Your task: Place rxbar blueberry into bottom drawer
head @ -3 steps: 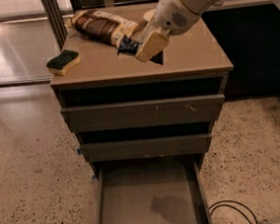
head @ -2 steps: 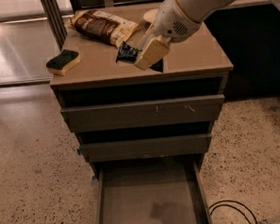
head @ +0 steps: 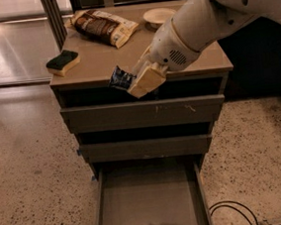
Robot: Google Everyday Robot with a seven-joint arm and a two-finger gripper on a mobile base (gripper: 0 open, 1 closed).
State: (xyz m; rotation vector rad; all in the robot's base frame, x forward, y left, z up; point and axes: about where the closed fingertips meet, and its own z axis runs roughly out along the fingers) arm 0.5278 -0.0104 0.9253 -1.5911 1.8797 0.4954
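My gripper (head: 138, 83) is shut on the rxbar blueberry (head: 121, 78), a small dark navy wrapper with white print that sticks out to the left of the cream fingers (head: 146, 80). It hangs in the air over the cabinet's front edge, above the upper drawers. The bottom drawer (head: 150, 203) is pulled out wide below, its flat grey floor bare. The white arm reaches in from the upper right.
On the cabinet top (head: 96, 64) lie a green-and-yellow sponge (head: 62, 62) at the left, a brown-and-cream snack bag (head: 103, 26) at the back, and a pale bowl (head: 158, 16). Two upper drawers (head: 142, 114) stand slightly out. A black cable (head: 233, 210) lies on the speckled floor.
The gripper has moved forward and down with the bar, from over the cabinet top near the snack bag to the front edge.
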